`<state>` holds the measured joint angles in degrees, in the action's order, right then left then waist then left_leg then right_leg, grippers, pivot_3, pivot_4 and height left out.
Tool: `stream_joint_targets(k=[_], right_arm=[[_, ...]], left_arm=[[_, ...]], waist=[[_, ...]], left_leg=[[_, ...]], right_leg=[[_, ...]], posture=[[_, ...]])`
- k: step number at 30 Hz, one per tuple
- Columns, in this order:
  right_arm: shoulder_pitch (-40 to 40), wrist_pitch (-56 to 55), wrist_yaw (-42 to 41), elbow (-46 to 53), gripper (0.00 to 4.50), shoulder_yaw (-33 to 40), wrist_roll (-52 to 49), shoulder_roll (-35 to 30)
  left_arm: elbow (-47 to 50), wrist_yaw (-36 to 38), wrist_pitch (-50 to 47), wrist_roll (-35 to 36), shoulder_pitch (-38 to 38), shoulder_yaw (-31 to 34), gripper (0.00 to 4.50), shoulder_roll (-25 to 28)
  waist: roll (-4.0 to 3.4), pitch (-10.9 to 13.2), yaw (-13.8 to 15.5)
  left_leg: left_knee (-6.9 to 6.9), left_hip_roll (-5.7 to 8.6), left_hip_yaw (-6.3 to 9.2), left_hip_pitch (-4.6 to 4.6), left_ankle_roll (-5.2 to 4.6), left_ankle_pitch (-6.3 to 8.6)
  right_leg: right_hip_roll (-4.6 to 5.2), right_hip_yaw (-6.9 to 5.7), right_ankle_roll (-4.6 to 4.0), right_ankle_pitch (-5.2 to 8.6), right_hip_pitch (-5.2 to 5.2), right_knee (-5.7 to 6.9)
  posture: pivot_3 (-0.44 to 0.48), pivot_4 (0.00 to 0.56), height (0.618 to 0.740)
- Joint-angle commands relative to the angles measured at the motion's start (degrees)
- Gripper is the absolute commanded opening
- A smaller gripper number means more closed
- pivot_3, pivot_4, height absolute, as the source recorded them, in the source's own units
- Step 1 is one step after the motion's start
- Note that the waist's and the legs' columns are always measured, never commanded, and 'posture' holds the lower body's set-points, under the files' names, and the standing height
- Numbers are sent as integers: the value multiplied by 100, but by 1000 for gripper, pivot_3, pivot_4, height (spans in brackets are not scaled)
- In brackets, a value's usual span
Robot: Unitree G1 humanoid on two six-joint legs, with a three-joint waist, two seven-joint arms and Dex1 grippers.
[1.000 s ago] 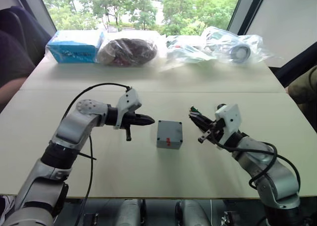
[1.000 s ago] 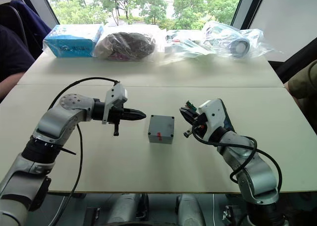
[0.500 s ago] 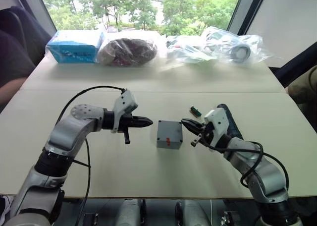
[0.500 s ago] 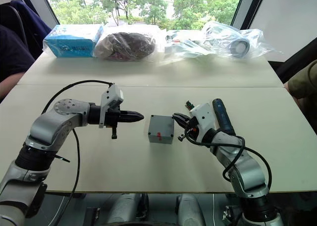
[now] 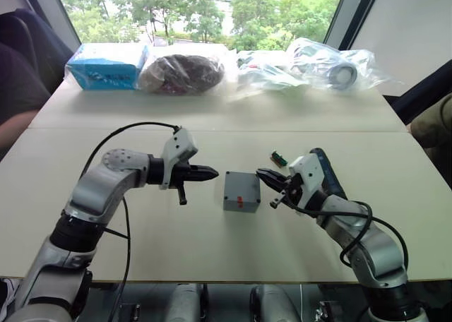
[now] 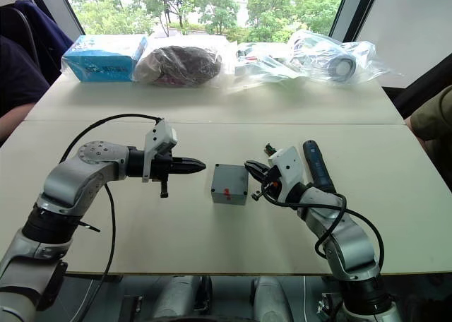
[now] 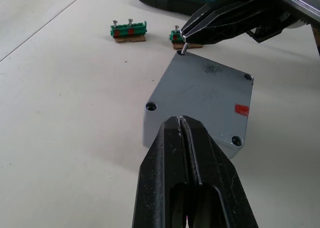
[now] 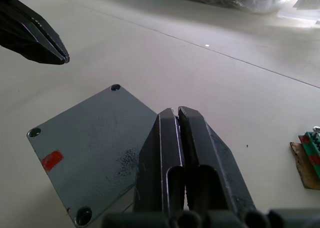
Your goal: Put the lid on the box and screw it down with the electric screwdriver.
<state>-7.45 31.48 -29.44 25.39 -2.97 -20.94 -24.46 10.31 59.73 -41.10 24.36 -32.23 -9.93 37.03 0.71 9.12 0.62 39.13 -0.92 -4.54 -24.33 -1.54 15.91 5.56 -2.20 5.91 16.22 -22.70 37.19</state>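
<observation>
While the lid (image 7: pixel 202 95) sits on the box (image 5: pixel 241 193), right end effector (image 7: pixel 186 36) pinches a screw (image 7: pixel 183 48) at its back right corner; left end effector (image 7: pixel 181 125) clenched, empty.

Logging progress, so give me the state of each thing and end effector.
Shallow grey square plastic lid: seated on the grey box, three corner holes empty.
Small metal screw: pinched over the fourth hole.
Right end effector: shut on screw.
Left end effector: shut, empty.
Dark blue pen-style electric screwdriver: lying unheld.
</observation>
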Motion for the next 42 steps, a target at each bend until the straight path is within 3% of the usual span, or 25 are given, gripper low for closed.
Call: stream_joint_targets(k=[1,12,15,22,25,29,32,36,38,42], right_arm=[[-101,-122,-73,10,29,-38,66,-36],[-159,-212,-103,-188,29,-120,255,-14],[-192,-228,-113,-209,701,-83,269,-16],[-202,-24,-18,49,3438,287,90,-81],[-444,780,580,213,4474,1032,-218,-41],[-902,2339,783,208,4474,1839,-732,-597],[-1160,3458,625,61,4474,1917,-788,-1525],[-1957,5020,569,-345,4474,2159,-1136,-1998],[-2423,5890,361,-925,4474,2010,-1532,-2478],[-2753,6097,-57,-1778,4474,1308,-1669,-3161]], left_arm=[[225,4,28,52,-62,59,0,31],[235,-31,50,50,-41,75,0,17],[232,-44,57,53,-38,81,0,1],[214,-192,199,183,-103,266,0,-254],[230,-243,59,405,-275,428,0,-396],[212,3,345,278,-498,245,0,-312],[381,325,667,157,-666,0,0,-226],[515,550,834,152,-880,-197,0,-278],[581,649,908,136,-949,-313,0,-315],[777,724,932,114,-875,-412,0,-277]], waist=[[0,0,-1],[0,0,-1],[0,0,0],[0,0,5],[0,0,7],[0,0,8],[-9,6,7],[-10,7,-15],[-22,12,-31],[-27,15,-9]], left_leg=[[0,0,0,0,0,0],[0,0,0,0,0,0],[0,0,0,0,0,0],[0,0,0,0,0,0],[0,0,0,0,1,0],[0,0,0,-2,4,-3],[-2,0,-4,-3,4,-2],[-3,-1,-4,-5,0,0],[-4,-2,-4,-3,-1,1],[-9,-1,-5,-8,-9,5]], right_leg=[[0,0,0,0,0,0],[0,0,0,0,0,0],[0,0,0,0,0,0],[0,0,0,0,1,0],[1,0,0,0,0,0],[2,0,0,-1,0,2],[4,-1,-1,0,-2,-1],[5,0,-3,0,-4,-4],[4,2,-3,-1,-5,-4],[8,7,-5,0,-7,-13]], posture=[[0,150,740],[0,150,740],[0,150,740],[0,150,740],[0,150,740],[0,150,740],[0,150,740],[0,150,740],[0,150,740],[0,150,740]])
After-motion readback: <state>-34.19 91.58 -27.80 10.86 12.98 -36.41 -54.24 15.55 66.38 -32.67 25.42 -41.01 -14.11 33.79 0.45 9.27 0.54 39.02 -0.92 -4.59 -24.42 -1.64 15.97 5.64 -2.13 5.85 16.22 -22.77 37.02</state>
